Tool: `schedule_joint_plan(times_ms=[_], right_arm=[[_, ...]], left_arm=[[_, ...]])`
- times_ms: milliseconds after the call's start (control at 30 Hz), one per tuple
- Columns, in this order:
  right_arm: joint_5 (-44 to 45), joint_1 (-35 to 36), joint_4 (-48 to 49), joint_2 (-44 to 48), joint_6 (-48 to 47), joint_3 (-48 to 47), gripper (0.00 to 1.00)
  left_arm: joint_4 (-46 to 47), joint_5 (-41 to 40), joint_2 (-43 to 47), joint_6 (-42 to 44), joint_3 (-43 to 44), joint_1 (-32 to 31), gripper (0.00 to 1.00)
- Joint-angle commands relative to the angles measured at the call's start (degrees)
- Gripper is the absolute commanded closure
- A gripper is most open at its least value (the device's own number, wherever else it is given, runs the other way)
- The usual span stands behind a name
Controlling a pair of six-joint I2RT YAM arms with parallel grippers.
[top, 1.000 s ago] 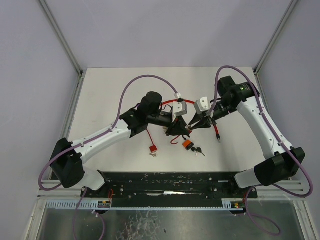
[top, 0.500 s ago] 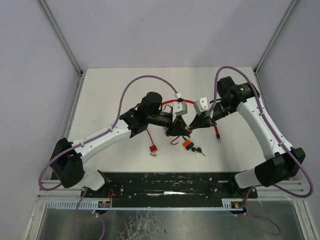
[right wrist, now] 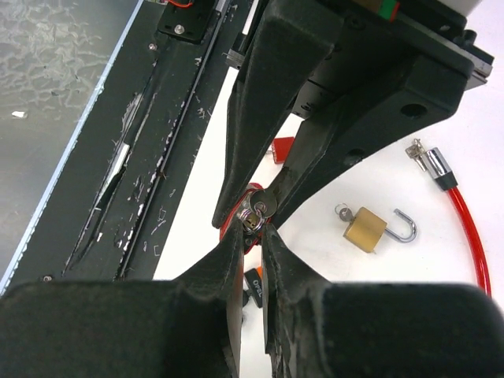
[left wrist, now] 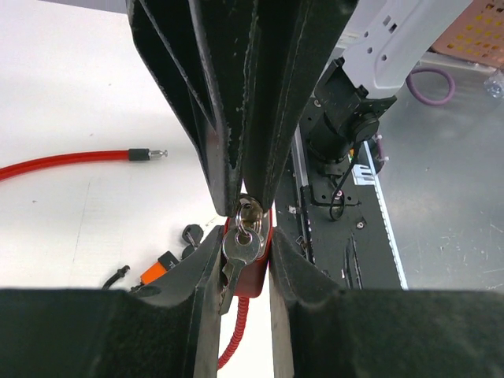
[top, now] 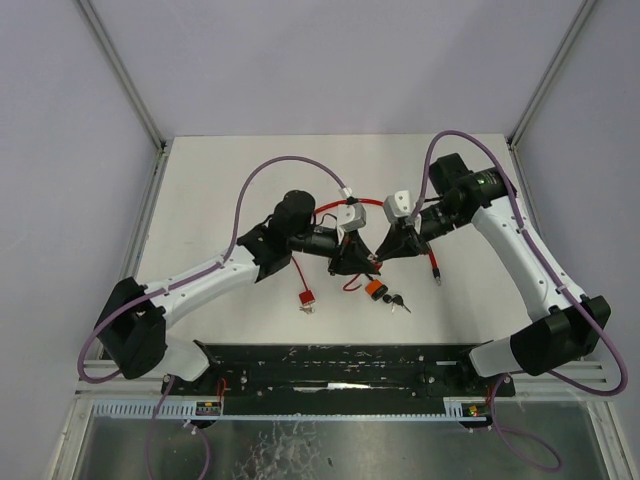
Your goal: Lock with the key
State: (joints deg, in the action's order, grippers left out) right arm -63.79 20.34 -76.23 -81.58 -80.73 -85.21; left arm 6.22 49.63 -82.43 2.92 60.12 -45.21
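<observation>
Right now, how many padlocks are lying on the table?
3. The brass padlock, shackle open, shows only in the right wrist view; the orange padlock lies mid-table; the red padlock to its left. More may be hidden.

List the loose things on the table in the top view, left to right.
Red lock → orange lock → black keys → cable end.

Both white arms bend inward, so the black two-finger left end effector (top: 352,262) and right end effector (top: 386,250) sit tip to tip, both pinched nearly closed.
</observation>
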Motion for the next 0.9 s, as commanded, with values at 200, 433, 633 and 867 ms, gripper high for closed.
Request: schedule_joint_plan(times_ms=[200,433,633,867], right_arm=[[-5.98,0.60,3.56,2.43,7.80,-0.37,1.00],[-4.40,-1.04,8.59,3.45,20.49,-0.91,0.56],[-5.43,-4.16,11.57,6.04,27.99,3.77,0.47],[-5.20,-4.18,18.69,7.84,39.04,8.45,0.48]], left_arm=[[22.29,4.07,2.30,-13.67,-6.94,1.56,1.00],[20.16,0.63,3.03,-12.86,-7.04,1.68,1.00],[21.86,-2.85,5.18,-12.49,-9.07,1.65,1.00],[20.77,-4.90,5.05,-12.38,-8.14,1.56,1.00]])
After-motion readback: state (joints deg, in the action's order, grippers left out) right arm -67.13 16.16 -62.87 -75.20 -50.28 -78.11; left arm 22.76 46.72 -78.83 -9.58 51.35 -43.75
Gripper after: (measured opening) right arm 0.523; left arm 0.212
